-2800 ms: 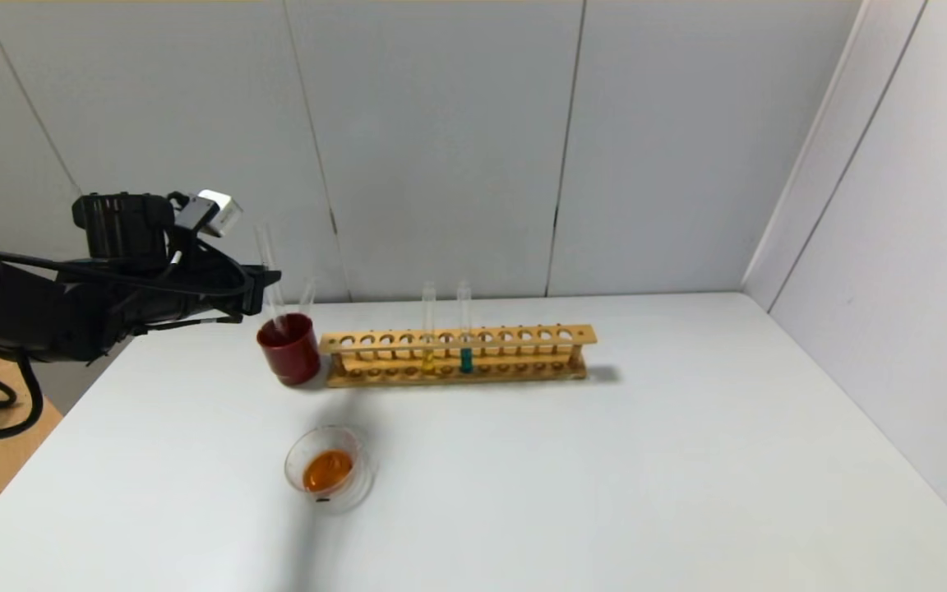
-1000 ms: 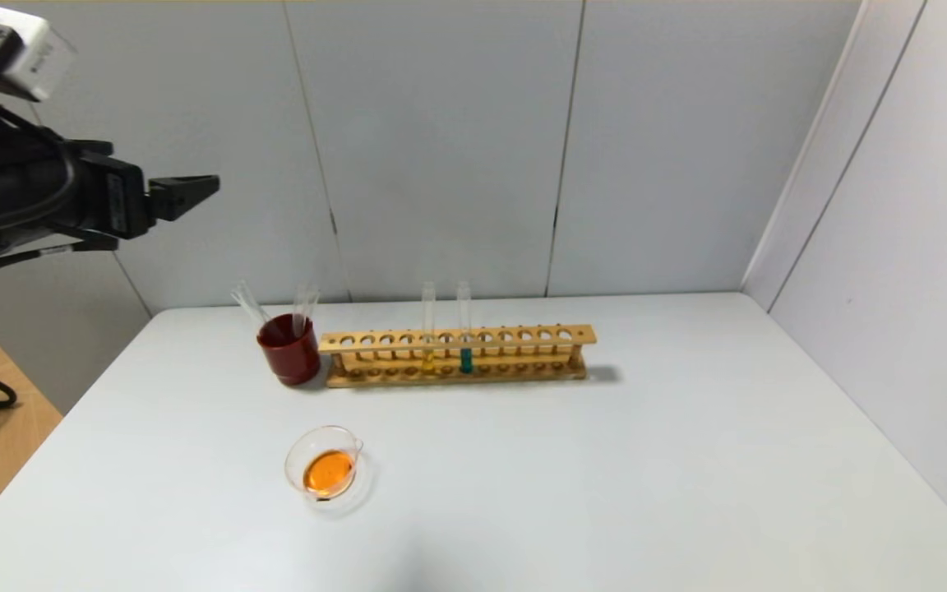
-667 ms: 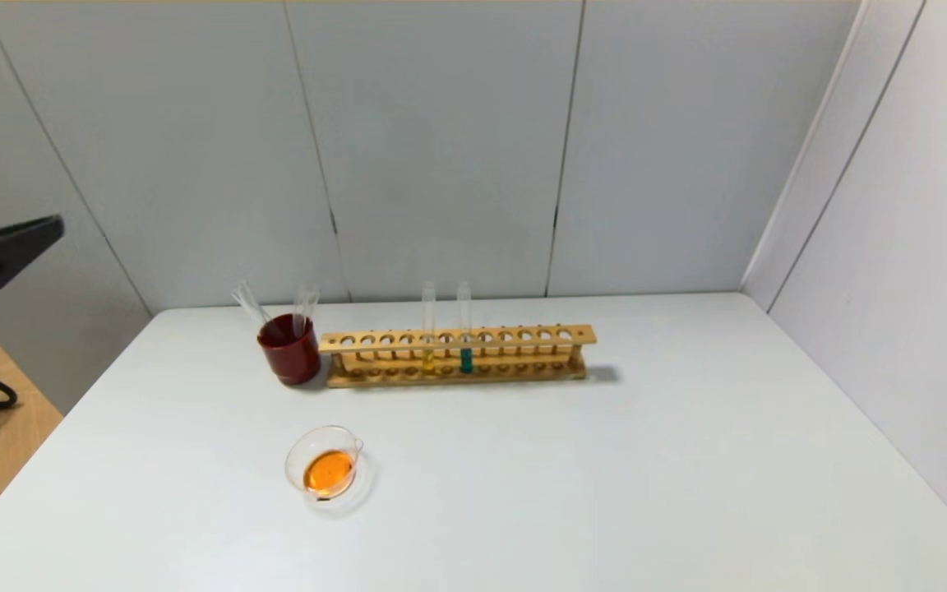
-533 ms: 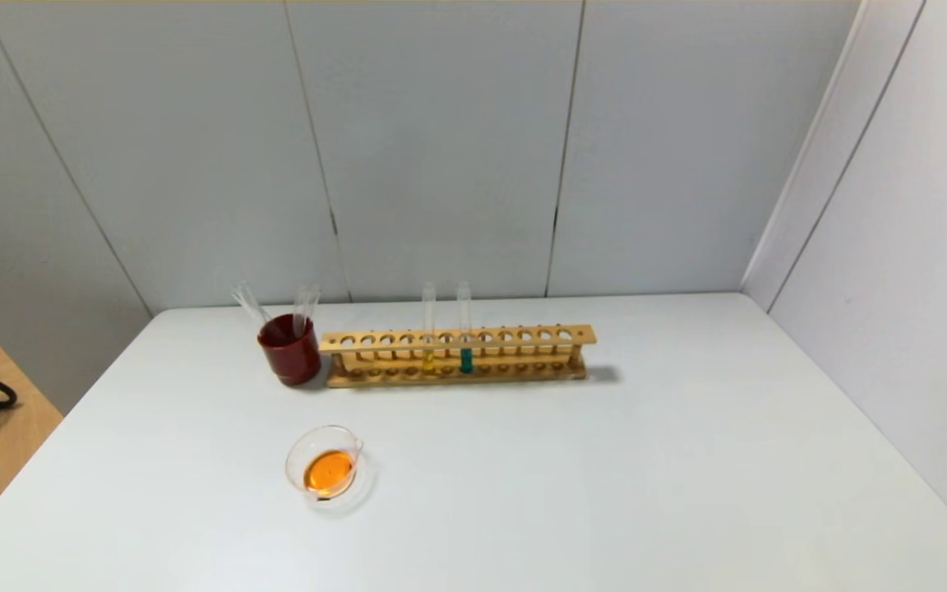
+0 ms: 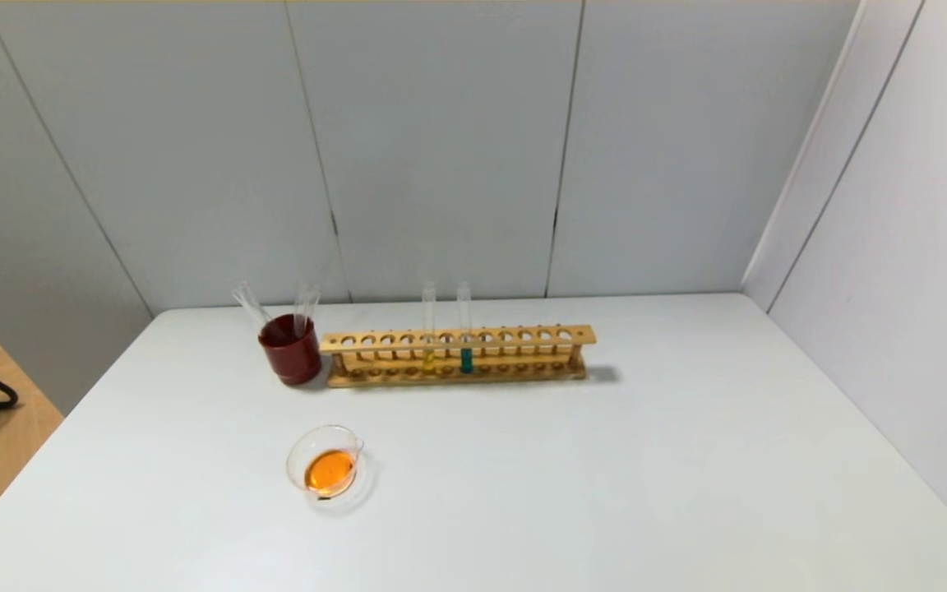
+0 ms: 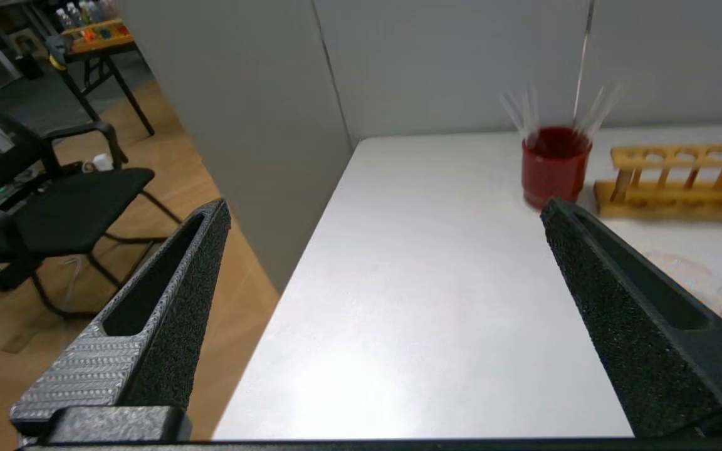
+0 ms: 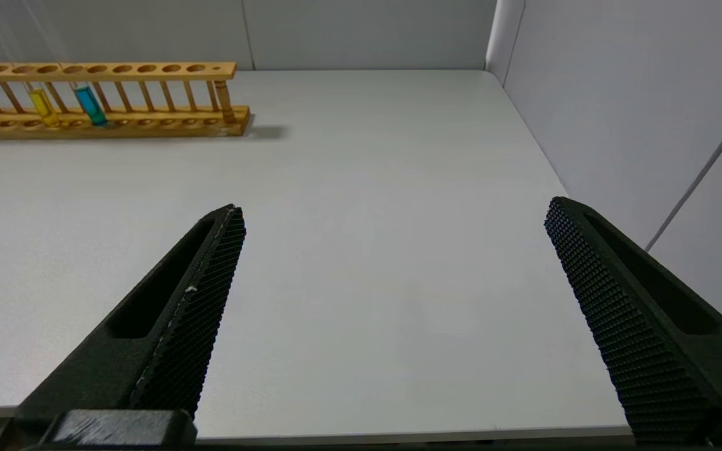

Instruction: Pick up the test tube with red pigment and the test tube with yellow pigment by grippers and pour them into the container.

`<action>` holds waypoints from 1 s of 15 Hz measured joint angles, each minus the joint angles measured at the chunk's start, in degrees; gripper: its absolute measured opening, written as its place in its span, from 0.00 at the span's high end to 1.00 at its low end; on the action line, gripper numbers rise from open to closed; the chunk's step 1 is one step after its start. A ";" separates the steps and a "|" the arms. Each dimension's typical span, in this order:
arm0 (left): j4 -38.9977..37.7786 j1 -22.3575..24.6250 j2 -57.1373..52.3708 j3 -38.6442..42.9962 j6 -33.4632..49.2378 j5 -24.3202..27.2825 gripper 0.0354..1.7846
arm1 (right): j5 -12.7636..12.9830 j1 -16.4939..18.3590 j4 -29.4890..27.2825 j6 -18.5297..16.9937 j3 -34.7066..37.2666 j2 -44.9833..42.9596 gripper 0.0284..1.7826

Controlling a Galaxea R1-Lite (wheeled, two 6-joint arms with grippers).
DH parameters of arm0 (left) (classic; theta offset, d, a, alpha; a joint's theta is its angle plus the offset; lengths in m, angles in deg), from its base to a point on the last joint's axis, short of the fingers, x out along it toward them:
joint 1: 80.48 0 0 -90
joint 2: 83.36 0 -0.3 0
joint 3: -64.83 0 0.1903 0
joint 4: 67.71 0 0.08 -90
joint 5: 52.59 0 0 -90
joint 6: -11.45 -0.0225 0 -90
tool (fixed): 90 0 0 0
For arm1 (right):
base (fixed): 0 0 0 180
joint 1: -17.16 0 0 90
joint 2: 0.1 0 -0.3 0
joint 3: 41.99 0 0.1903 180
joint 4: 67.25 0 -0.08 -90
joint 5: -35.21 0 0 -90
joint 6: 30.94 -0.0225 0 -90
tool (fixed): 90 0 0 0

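Observation:
The container (image 5: 327, 470), a low clear glass dish, sits on the white table front-left and holds orange liquid; its rim shows faintly in the left wrist view (image 6: 693, 279). Two clear tubes (image 5: 302, 302) with no liquid showing lean in the dark red cup (image 5: 290, 352). No tube with red liquid is in view. One tube with yellow liquid (image 5: 428, 329) stands in the wooden rack (image 5: 523, 355). My left gripper (image 6: 386, 207) is open and empty off the table's left edge. My right gripper (image 7: 395, 205) is open and empty over the table's front right. Neither shows in the head view.
A teal-liquid tube (image 5: 464, 327) stands beside the yellow one in the rack, also in the right wrist view (image 7: 90, 105). The cup (image 6: 554, 164) stands at the rack's left end. Grey wall panels close the back and right. A black chair (image 6: 66, 207) stands on the floor to the left.
The left gripper let go of a tube in the dark red cup, rose, and drew back left out of the head view. The tube now leans in the cup.

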 joint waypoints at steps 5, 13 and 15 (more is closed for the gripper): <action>-25.38 -1.07 -4.99 17.44 -0.93 3.06 0.02 | 0.00 -0.05 0.02 -0.02 0.00 0.00 0.02; -5.35 -3.19 -16.77 18.38 -2.32 2.78 0.02 | 0.00 -0.02 0.02 0.00 0.00 0.00 0.02; -3.67 -3.22 -17.12 18.44 -1.62 8.70 0.02 | 0.00 -0.02 0.02 0.00 0.00 0.00 0.02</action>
